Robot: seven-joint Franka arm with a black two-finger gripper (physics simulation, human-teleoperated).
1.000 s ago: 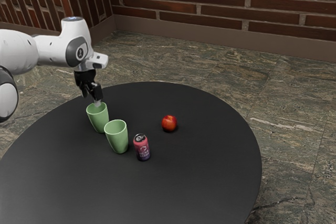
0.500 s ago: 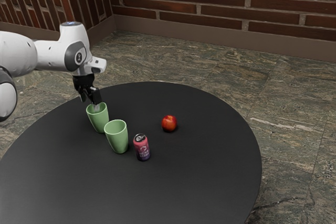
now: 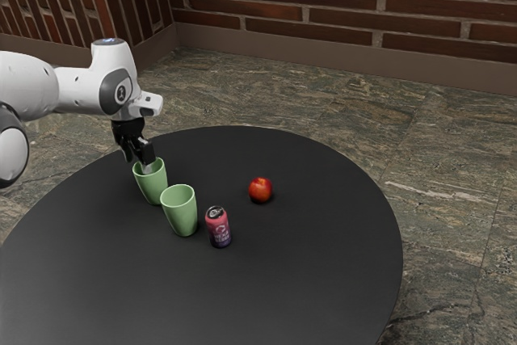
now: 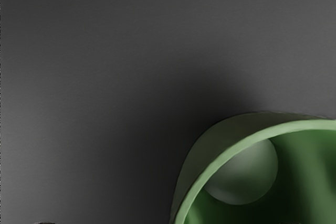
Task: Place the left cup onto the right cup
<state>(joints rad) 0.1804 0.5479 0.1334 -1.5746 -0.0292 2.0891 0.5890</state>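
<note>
The gripper [image 3: 140, 153] hangs directly over the far rim of the left cup [image 3: 150, 182], which stands upright at the frame's centre-left, just beside the right cup [image 3: 179, 210]. I cannot tell whether the jaws pinch the rim.

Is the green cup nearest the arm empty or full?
Empty: the wrist view looks into the left cup, and its bare green floor is visible.

On the round black surface [image 3: 307, 280] we see the left cup [image 3: 151, 182] and right cup [image 3: 179, 210], both green and upright, just beside each other, a can [image 3: 218, 227] near the right cup's right, and a red apple [image 3: 260, 190] farther back.
</note>
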